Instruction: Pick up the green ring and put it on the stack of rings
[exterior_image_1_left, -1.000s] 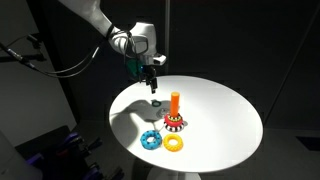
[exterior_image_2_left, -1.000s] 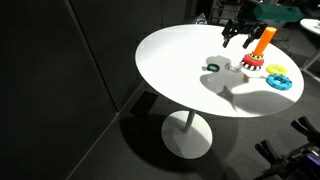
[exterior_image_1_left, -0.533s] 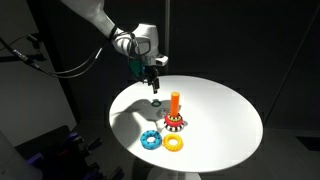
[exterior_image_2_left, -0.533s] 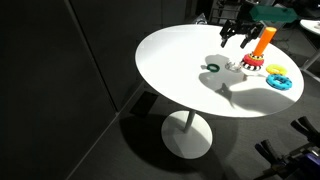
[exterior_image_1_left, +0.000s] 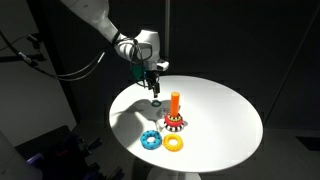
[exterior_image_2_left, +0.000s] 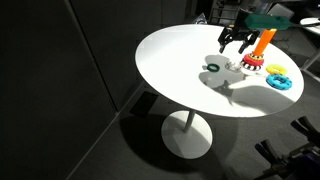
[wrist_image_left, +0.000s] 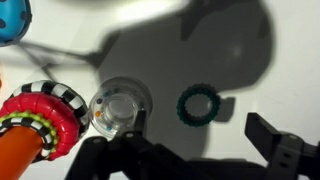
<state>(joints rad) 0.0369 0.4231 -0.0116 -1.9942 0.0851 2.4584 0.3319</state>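
Approaching to grasp: tool (exterior_image_1_left: 152, 88) spread wide, empty, hovering over the counter (exterior_image_1_left: 230, 115). Green ring (wrist_image_left: 198, 105) flat directly beneath, centred under the opening; stack of rings (wrist_image_left: 40, 115) off to one side. Next, probably: lower, straddle the band, pinch.

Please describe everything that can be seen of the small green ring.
The green ring is small, thin and dark green, with a notched edge, seemingly plastic. It lies flat on the white table, in shadow, beside but apart from a clear round piece. Only the table touches it; the open gripper hangs above it.
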